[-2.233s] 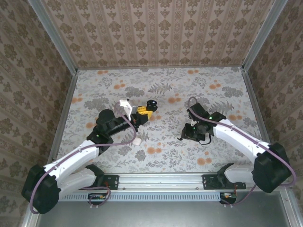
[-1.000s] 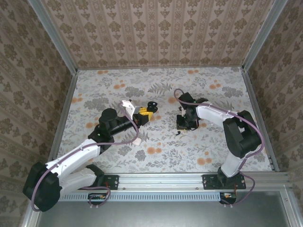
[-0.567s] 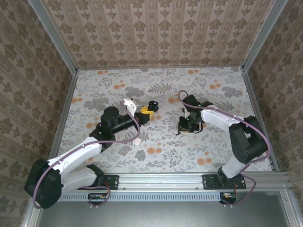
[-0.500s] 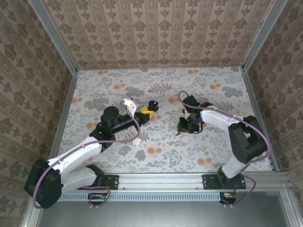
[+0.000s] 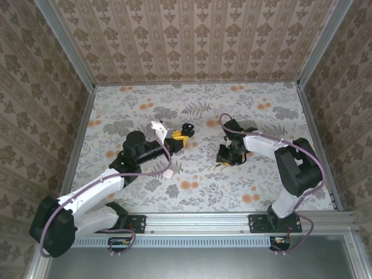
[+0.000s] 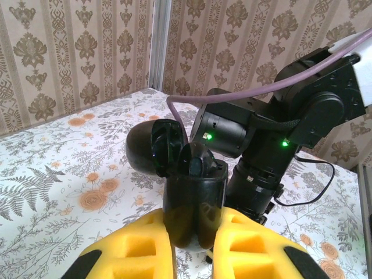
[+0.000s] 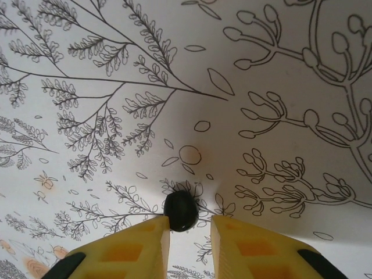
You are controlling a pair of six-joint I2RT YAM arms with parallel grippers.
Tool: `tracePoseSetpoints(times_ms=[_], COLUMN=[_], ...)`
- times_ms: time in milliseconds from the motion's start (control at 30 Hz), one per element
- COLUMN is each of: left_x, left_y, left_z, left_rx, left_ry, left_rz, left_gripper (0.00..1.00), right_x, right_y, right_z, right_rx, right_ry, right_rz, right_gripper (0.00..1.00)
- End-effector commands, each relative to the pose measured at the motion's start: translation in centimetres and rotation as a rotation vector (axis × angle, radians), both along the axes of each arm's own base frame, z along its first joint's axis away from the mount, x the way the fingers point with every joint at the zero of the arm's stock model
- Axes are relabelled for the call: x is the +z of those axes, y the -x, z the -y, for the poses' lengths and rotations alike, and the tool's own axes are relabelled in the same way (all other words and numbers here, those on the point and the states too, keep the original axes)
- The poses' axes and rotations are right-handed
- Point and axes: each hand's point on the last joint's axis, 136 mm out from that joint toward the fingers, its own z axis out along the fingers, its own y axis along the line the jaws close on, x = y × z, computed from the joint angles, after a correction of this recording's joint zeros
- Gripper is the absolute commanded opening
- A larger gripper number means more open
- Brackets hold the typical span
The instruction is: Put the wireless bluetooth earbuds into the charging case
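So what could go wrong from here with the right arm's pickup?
1. The earbud lies at the very fingertips of the open right gripper, against one finger; closing may flick it away.
2. The left gripper pinches the charging case low down; pushing a bud in could tip it.

The charging case (image 6: 192,197) is glossy black plastic, smooth enough to catch highlights on its lid. The left claw (image 6: 195,220) and right claw (image 7: 189,225) have matt yellow plastic fingers, faintly grainy. The earbud (image 7: 181,210) is smooth black plastic with a dull sheen. The worktop (image 5: 116,110) has a matt floral-printed covering; paper or cloth, I cannot tell. The near-edge rail (image 5: 197,221) is bare brushed metal. The arm shells (image 5: 93,190) are smooth white plastic.
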Motion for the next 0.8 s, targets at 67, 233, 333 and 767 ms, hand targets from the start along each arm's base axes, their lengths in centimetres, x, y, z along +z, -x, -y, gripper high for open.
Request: tracePoseSetpoints(times_ms=[67, 233, 333, 767], left_x=[1.0, 0.9, 0.8, 0.8], left_y=[0.2, 0.1, 0.1, 0.2], left_z=[-0.4, -0.5, -0.5, -0.7], left_rx=[0.001, 0.003, 0.002, 0.002], left_ry=[0.01, 0.011, 0.008, 0.006], left_rz=[0.046, 0.046, 0.046, 0.045], left_gripper=[0.0, 0.0, 0.0, 0.0], right_x=[-0.3, -0.5, -0.6, -0.6], right_y=[-0.3, -0.4, -0.4, -1.1], right_z=[-0.3, -0.7, -1.0, -1.7], right_rx=[-0.007, 0.028, 0.048, 0.125], right_ry=[0.013, 0.044, 0.063, 0.127], right_rz=[-0.014, -0.019, -0.023, -0.019], right_gripper=[0.26, 0.27, 0.27, 0.19])
